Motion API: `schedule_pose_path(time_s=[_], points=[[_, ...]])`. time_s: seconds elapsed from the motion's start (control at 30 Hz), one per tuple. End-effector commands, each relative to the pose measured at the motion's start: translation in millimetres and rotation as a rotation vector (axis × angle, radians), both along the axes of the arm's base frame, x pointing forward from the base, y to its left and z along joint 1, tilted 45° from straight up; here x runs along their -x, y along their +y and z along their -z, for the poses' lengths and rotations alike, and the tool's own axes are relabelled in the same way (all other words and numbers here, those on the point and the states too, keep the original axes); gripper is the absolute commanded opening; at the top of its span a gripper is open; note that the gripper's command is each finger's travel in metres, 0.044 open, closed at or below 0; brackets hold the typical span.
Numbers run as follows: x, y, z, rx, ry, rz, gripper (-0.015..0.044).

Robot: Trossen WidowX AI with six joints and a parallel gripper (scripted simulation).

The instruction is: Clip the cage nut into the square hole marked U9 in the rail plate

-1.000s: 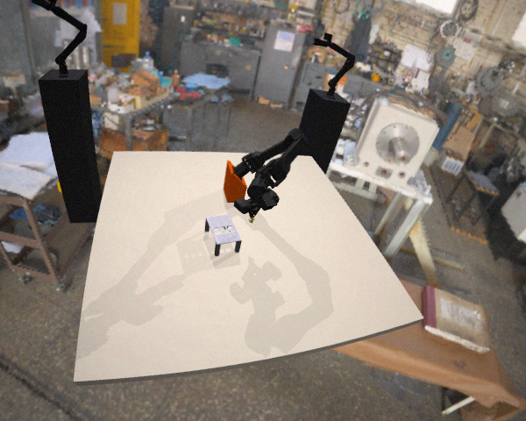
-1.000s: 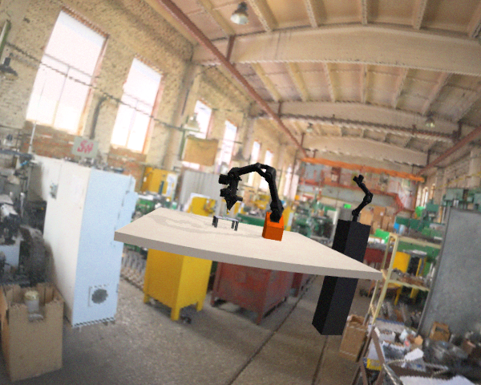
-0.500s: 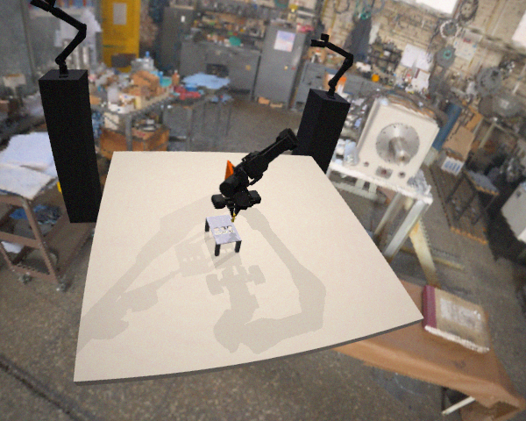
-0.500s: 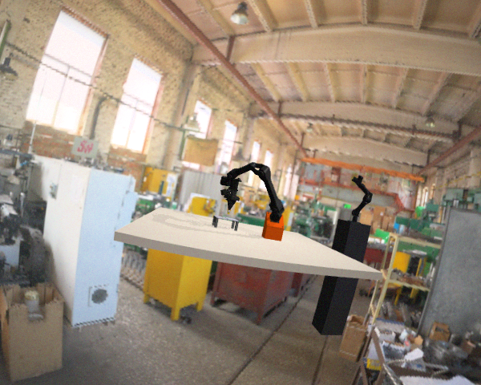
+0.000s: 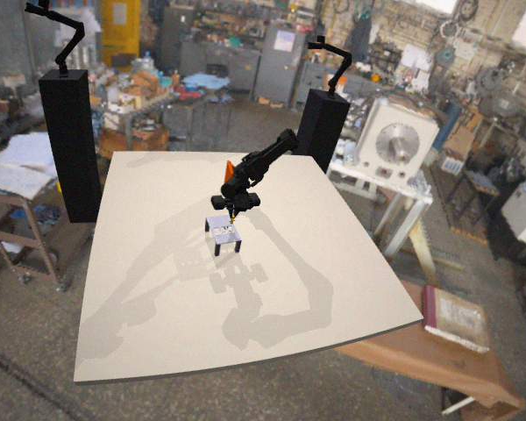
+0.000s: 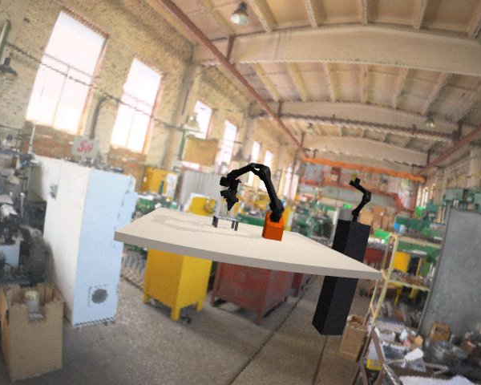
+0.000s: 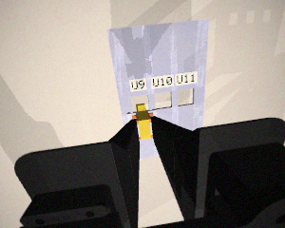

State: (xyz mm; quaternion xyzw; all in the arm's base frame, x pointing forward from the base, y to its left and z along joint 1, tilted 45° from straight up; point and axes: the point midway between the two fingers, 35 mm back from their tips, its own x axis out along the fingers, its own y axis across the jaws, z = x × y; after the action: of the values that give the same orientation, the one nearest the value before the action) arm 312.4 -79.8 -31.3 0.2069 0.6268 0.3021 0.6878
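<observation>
Across the workshop view, a broad pale tabletop (image 5: pixel 299 289) (image 6: pixel 248 250) formed the largest element of the work area. Above it reached the black six-joint arm (image 5: pixel 266 158) (image 6: pixel 268 180), bent at its elbow and rising from an orange base block (image 5: pixel 228 172) (image 6: pixel 272 231). Next in size, the rail plate (image 5: pixel 218 222) (image 6: pixel 226 217) (image 7: pixel 176 47) lay level on short dark legs standing on the tabletop. Three square holes ran in a row across the plate, labelled U9, U10 and U11. Over one end of this row hung the gripper (image 5: pixel 232 216) (image 6: pixel 228 210) (image 7: pixel 143 123), pointing downward, its jaws clamped on the cage nut. Smallest of the parts, the cage nut (image 5: pixel 231 219) (image 7: pixel 143 127) showed a yellow body with small orange parts at its sides. In the wrist view its far end overlapped the near part of the U9 hole (image 7: pixel 140 101); whether it touched the plate could not be told. The U10 hole (image 7: pixel 163 100) and the U11 hole (image 7: pixel 185 97) lay beside it.
</observation>
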Motion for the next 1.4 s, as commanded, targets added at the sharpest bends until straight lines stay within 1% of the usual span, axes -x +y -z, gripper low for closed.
schedule_pose_path(time_s=[0.0, 0.47, 0.97, 1.37], points=[[1.2, 4.5, 2.6, 0.015, 0.008, -0.002, 0.0028], [0.9, 11.4, 7.9, 0.039, 0.007, 0.0, 0.0028], [0.7, 27.3, 24.2, 0.037, 0.008, 0.0, 0.0028], [0.8, 27.5, 24.4, 0.037, 0.008, 0.0, 0.0028]])
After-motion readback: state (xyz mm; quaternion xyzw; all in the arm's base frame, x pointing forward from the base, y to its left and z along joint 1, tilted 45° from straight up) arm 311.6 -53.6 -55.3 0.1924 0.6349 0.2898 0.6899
